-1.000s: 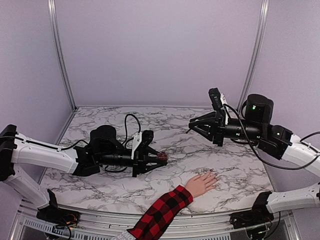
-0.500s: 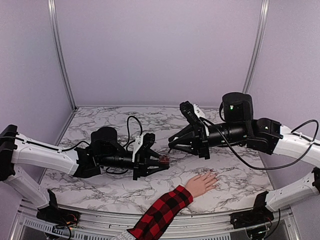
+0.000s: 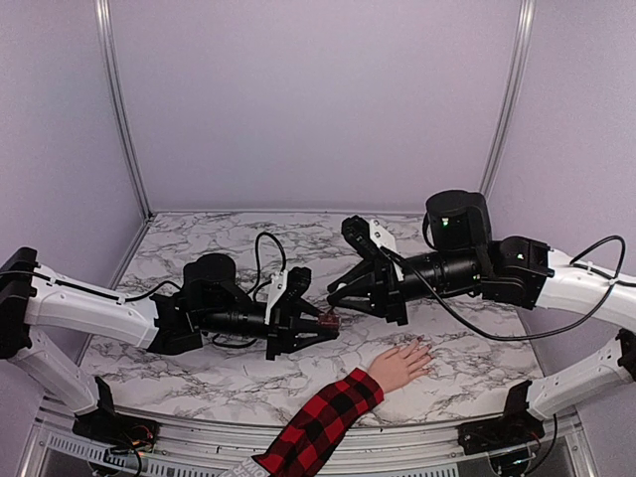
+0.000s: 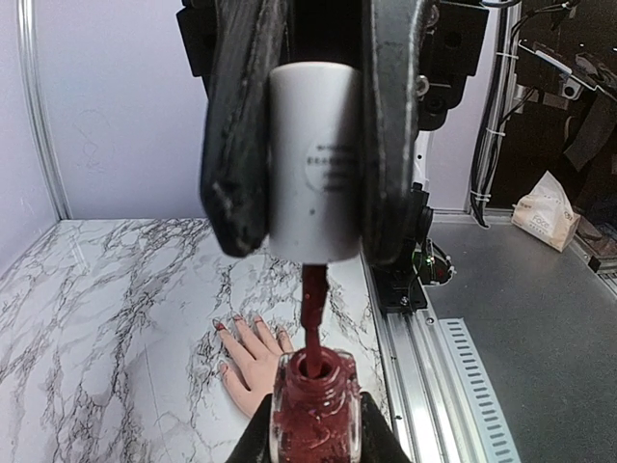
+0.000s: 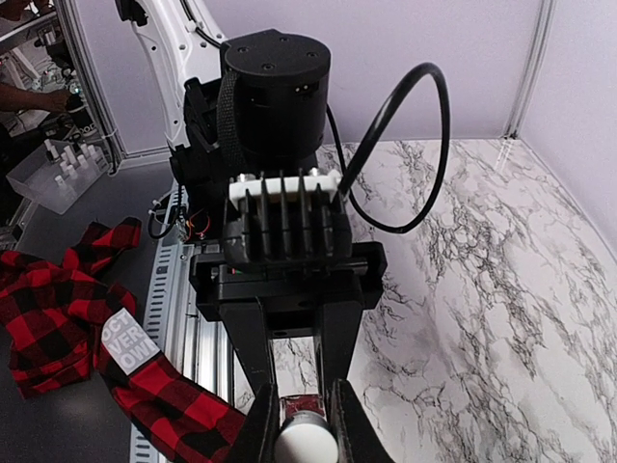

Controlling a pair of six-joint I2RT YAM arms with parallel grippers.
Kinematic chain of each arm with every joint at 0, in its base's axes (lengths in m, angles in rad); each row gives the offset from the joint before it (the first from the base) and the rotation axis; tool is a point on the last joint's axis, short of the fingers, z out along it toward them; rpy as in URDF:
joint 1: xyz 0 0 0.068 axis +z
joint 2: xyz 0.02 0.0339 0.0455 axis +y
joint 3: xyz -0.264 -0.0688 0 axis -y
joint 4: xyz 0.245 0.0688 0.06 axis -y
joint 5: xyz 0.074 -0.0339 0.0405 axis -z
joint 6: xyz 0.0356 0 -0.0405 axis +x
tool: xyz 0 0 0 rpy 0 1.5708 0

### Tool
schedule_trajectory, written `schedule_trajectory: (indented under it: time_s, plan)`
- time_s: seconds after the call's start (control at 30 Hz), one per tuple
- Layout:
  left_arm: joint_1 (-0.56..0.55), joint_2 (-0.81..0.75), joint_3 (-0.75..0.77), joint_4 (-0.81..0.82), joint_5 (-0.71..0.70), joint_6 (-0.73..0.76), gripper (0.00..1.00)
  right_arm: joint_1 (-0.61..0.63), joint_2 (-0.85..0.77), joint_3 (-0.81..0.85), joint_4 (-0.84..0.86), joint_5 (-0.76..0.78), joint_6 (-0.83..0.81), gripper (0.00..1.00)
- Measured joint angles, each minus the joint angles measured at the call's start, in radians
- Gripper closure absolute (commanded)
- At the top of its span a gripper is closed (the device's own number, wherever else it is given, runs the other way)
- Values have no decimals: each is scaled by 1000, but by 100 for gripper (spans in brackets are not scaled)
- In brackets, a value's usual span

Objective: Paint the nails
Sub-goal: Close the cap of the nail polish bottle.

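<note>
The small dark-red polish bottle (image 4: pixel 315 415) is open and held upright in my left gripper (image 4: pixel 314 440), which is shut on its sides. My right gripper (image 5: pixel 305 436) is shut on the white cap (image 4: pixel 313 164) just above it. The cap's brush stem (image 4: pixel 311 313) reaches down into the bottle's neck. In the top view both grippers meet at mid-table, the left gripper (image 3: pixel 320 322) and the right gripper (image 3: pixel 334 299). The pale hand (image 3: pixel 400 365) lies flat to their front right, apart from both. Its nails (image 4: pixel 237 318) show red tips on the fingers.
The red-and-black plaid sleeve (image 3: pixel 318 422) runs from the hand over the table's near edge, between the arm bases. A metal rail (image 4: pixel 410 357) borders the marble table (image 3: pixel 199 368). Lilac walls (image 3: pixel 318 99) close the back and sides.
My right arm has swung left and down with the cap, bringing the brush to the bottle's mouth. The left gripper with the bottle barely moved. The hand stayed still.
</note>
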State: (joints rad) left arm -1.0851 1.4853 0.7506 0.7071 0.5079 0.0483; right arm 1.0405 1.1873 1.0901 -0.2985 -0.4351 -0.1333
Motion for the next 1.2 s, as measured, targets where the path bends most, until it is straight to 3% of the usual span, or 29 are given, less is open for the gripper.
schedule_trajectory:
  time_s: [1.2]
  plan:
    - [0, 20, 21, -1, -13, 0, 100, 4, 84, 53, -123, 24, -43, 100]
